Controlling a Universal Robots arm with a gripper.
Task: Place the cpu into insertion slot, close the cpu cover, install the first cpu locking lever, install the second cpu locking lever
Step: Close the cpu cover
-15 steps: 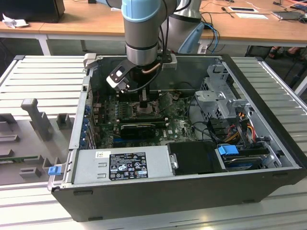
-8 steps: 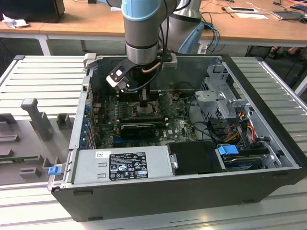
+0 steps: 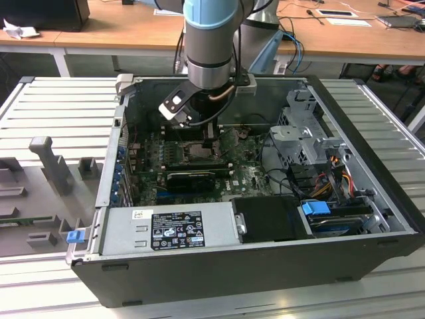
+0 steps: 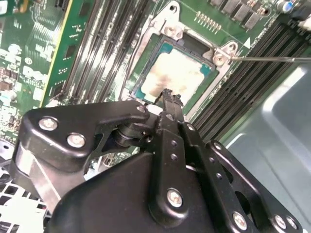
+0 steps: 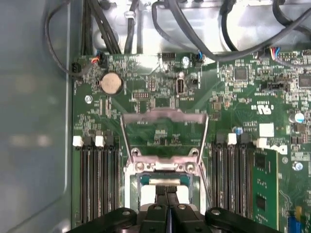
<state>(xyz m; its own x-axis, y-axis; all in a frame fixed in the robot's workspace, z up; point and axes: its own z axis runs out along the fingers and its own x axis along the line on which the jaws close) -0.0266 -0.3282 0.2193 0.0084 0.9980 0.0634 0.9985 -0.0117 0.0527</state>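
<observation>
chip: one flat square with a pale, blotchy metal top; you see it lying in the socket
socket: one, silvery rim, on the green board
cover: one thin grey metal frame, tilted up open
gripper: two black fingers pressed together, holding nothing, tips just above the chip

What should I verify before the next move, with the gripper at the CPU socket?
1. The cpu lies flat in the insertion slot: ok.
2. The cpu cover is swung up, off the socket: ok.
3. One locking lever is unlatched and angled free: ok.
4. The gripper is shut with nothing held: ok.
5. Fingertips clear of the cpu's top: cannot tell; they sit over its edge.
</observation>
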